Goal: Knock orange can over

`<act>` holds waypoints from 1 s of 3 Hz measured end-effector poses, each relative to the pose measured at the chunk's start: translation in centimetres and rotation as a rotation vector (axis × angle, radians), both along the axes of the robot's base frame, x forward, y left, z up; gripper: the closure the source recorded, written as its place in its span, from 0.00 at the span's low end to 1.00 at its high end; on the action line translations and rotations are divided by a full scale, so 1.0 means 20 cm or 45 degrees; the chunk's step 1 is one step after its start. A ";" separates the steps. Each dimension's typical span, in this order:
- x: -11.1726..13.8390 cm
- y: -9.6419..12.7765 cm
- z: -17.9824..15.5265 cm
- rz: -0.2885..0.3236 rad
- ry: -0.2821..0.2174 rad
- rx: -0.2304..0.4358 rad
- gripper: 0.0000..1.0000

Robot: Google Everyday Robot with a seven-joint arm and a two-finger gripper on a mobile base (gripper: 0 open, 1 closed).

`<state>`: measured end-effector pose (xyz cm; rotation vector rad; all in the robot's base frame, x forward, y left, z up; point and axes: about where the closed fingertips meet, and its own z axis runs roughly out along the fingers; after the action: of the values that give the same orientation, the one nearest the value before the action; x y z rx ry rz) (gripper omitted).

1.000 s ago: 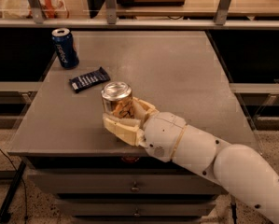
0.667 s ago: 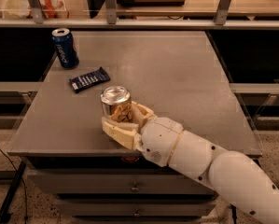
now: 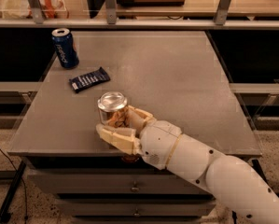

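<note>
The orange can (image 3: 112, 107) stands upright near the front edge of the grey table (image 3: 176, 78); its silver top faces up. My gripper (image 3: 117, 124) reaches in from the lower right. Its pale fingers (image 3: 116, 136) hug the can's lower body, one on the near left side and one on the far right side. The can's base is hidden behind the fingers. The white arm (image 3: 199, 160) runs off toward the lower right corner.
A blue can (image 3: 65, 48) stands upright at the table's far left corner. A dark snack bar wrapper (image 3: 89, 79) lies flat between the blue can and the orange can. A shelf rail (image 3: 139, 22) runs behind the table. Drawers (image 3: 134, 188) sit below the table's front edge.
My gripper and arm have moved down a little. The orange can moved with them and stays upright.
</note>
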<state>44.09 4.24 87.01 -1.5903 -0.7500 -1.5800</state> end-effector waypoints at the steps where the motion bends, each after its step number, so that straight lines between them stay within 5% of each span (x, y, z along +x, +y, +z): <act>1: 0.00 0.00 -0.01 -0.002 0.002 -0.001 0.00; 3: 0.04 -0.08 0.00 -0.002 -0.007 -0.031 0.00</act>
<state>44.96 2.66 87.11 -1.6052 -0.7739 -1.5830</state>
